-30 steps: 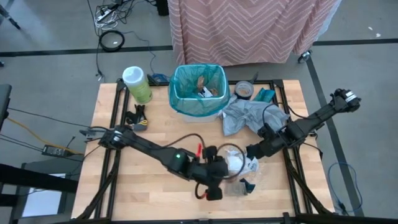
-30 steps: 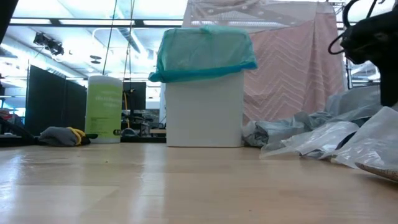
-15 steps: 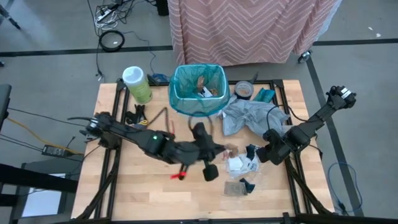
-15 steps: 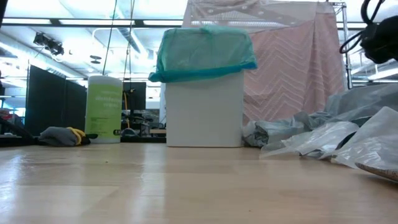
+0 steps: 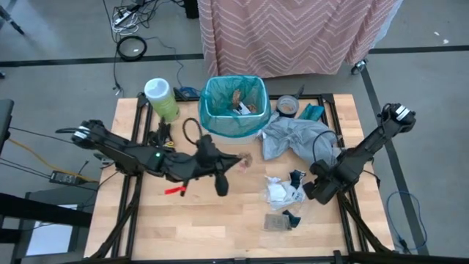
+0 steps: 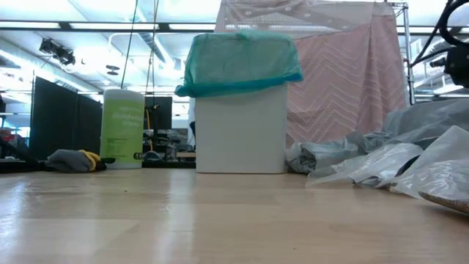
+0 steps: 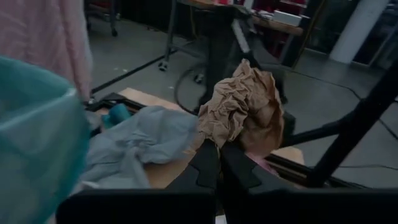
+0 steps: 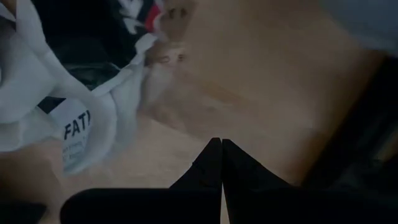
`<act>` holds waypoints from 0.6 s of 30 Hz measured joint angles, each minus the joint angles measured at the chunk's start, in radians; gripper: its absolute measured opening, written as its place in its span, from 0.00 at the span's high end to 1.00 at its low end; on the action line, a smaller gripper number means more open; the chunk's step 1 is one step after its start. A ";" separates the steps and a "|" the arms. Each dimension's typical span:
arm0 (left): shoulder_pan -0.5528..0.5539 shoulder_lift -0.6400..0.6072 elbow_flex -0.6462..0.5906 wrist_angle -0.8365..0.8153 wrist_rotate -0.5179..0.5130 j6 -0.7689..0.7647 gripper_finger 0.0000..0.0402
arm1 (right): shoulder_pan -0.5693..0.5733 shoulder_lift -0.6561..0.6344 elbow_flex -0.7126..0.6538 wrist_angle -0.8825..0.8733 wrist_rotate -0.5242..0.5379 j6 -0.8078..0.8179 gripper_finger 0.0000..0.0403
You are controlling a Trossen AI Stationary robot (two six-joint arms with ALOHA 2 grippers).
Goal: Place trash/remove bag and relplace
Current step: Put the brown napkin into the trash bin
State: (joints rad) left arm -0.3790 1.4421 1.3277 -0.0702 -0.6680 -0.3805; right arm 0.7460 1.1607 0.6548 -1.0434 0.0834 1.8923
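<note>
My left claw [image 7: 212,163]: pinching a crumpled brown paper wad [image 7: 241,109] between its 2 fingers, which are pressed on the wad's lower edge; the wad stands up past the tips.
Where my left claw is: above the middle of the table [image 5: 146,220], at about 6 o'clock from the bin [image 5: 233,110] and near it, seen from above.
My right claw [image 8: 216,148]: fingers pressed together, holding nothing, low over the wood on the right side of the table.
Trash on the table: white wrappers [image 5: 284,192], dark scraps and a clear packet [image 5: 276,221] lie together right of centre, at about 9 o'clock from my right claw and just beside it; from my right wrist the white wrapper [image 8: 50,99] is near the tips, apart from them.
Trash in the bin: brown and white pieces [image 5: 238,103] already lie inside.
Bag: the teal liner [image 6: 238,62] sits in the white bin, folded over its rim, at 12 o'clock on the table.
Grey plastic bag [image 5: 293,136]: crumpled at about 4 o'clock from the bin.
Green canister [image 5: 161,99]: at 9 o'clock from the bin.
</note>
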 joint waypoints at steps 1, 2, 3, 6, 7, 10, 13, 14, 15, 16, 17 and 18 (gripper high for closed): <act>0.000 -0.017 -0.017 -0.006 -0.011 0.000 0.98 | 0.000 0.022 0.000 0.022 0.000 0.000 1.00; 0.000 -0.034 -0.031 -0.014 -0.019 0.000 0.98 | -0.002 0.044 0.000 0.045 0.000 0.000 1.00; 0.002 -0.047 -0.041 -0.015 -0.021 0.006 0.98 | -0.005 0.068 0.000 0.067 0.000 -0.001 1.00; 0.006 -0.079 -0.056 -0.028 -0.029 0.008 0.98 | -0.011 0.139 0.000 0.157 -0.001 -0.008 1.00; 0.008 -0.089 -0.056 -0.043 -0.032 0.008 0.98 | -0.015 0.160 0.000 0.191 -0.001 -0.008 1.00; 0.014 -0.112 -0.056 -0.084 -0.044 0.010 0.98 | -0.033 0.223 0.000 0.302 -0.001 -0.021 1.00; 0.019 -0.125 -0.057 -0.112 -0.057 0.025 0.98 | -0.066 0.277 0.003 0.396 -0.005 -0.064 1.00; 0.019 -0.129 -0.057 -0.114 -0.062 0.034 0.98 | -0.078 0.293 0.003 0.426 -0.006 -0.078 1.00; 0.019 -0.135 -0.057 -0.113 -0.070 0.038 0.98 | -0.092 0.305 0.006 0.457 -0.007 -0.095 1.00; 0.019 -0.140 -0.057 -0.115 -0.074 0.038 0.98 | -0.109 0.318 0.013 0.478 -0.010 -0.112 1.00; 0.019 -0.143 -0.057 -0.117 -0.077 0.039 0.98 | -0.125 0.330 0.024 0.489 -0.009 -0.131 1.00; 0.020 -0.143 -0.056 -0.117 -0.080 0.039 0.98 | -0.144 0.341 0.035 0.493 -0.008 -0.155 1.00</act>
State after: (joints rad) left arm -0.3594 1.2987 1.2713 -0.1870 -0.7476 -0.3415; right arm 0.6024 1.5013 0.6902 -0.5501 0.0750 1.7368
